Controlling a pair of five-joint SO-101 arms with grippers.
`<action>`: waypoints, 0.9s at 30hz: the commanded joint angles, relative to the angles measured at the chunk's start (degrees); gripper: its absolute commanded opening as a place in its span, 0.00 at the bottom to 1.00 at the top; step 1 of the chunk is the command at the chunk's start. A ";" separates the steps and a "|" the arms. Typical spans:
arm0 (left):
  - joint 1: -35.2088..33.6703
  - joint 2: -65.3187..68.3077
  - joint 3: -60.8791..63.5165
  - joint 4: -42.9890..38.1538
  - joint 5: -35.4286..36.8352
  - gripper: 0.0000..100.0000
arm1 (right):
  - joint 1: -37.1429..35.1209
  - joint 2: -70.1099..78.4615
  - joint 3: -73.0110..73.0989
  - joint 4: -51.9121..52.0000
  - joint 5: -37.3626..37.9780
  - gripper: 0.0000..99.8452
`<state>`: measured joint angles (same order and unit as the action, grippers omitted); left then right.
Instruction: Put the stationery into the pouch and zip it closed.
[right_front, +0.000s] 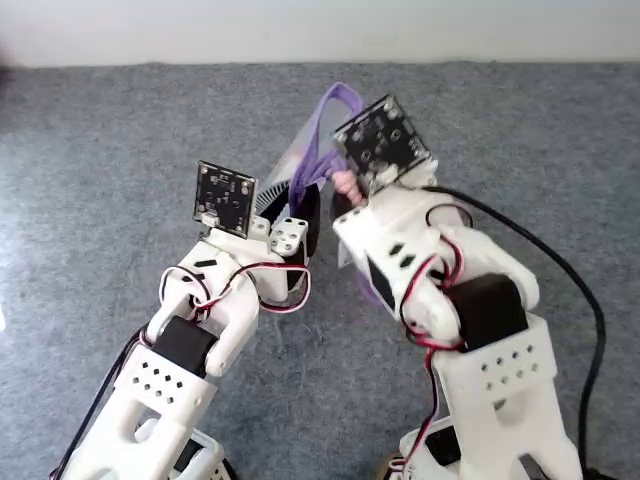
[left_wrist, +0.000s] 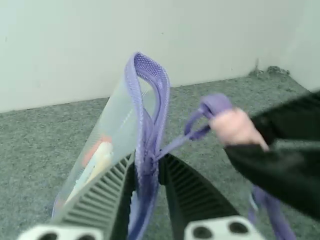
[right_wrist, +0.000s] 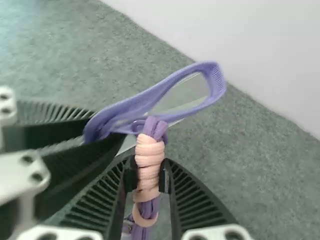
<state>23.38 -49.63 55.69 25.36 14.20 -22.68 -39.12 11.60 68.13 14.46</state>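
Left fingers (left_wrist: 100, 200) grip pouch (left_wrist: 112, 130), right fingers (right_wrist: 195, 200) cord (right_wrist: 148, 160)

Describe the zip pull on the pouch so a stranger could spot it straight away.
Above the grey carpet, a clear pouch edged in purple is held up in the air. Its zip pull sits in the right gripper: the only pink, cord-wrapped piece.

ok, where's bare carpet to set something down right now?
Bare carpet left of the left arm, right of the right arm, and along the wall at both far corners. Crowded in the middle: left jaws on the pouch, right jaws on its pull.
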 joint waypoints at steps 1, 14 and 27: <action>-0.09 -1.14 -0.57 4.04 0.44 0.01 | 3.74 1.89 -3.34 -4.88 2.11 0.01; 0.62 -0.62 3.03 -2.81 0.62 0.12 | 4.09 5.14 -10.73 -3.91 2.99 0.01; 0.35 -1.14 5.41 -3.96 0.62 0.12 | 1.36 5.14 -12.75 -1.19 2.99 0.01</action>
<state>23.91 -49.98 62.29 22.73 14.20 -20.92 -33.67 2.02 66.46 16.92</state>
